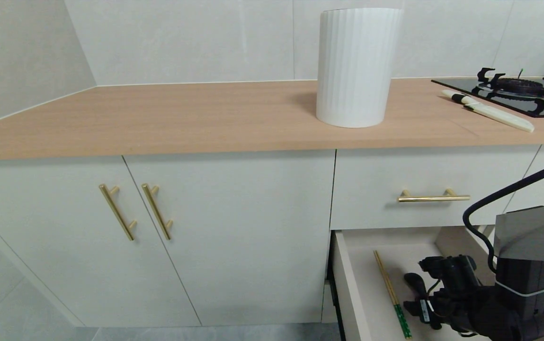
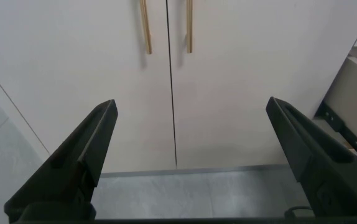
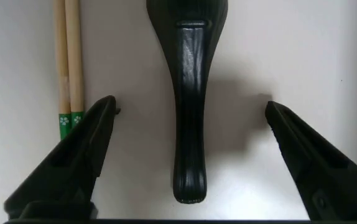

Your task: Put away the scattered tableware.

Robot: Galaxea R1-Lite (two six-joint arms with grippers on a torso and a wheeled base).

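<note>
Black spoon (image 3: 190, 56) is lying flat on the floor of the open drawer (image 1: 343, 277), handle end toward the right gripper (image 3: 189, 107). That one hangs just over it with its fingers spread wide, one either side of the handle, touching nothing as far as I can see. Chopsticks (image 1: 391, 293) are in the drawer too, just beside the spoon, on the side nearer the drawer's left wall.

Left gripper (image 2: 191, 104) is off to the left of the drawer, low down, also spread and holding nothing, facing the double cabinet doors (image 2: 228, 93).

Above and behind the drawer, on the countertop (image 1: 158, 118), a white knife (image 1: 489, 111) is still out, resting just in front of the edge of the stove (image 1: 518, 92). A ribbed white canister (image 1: 354, 66) stands above the drawer too, a bit left.

My worry: the arm sits under the shut drawer front and the counter lip, so lifting straight up could clip them. And that knife looks slim and slick; a sloppy pinch might send it skidding.
</note>
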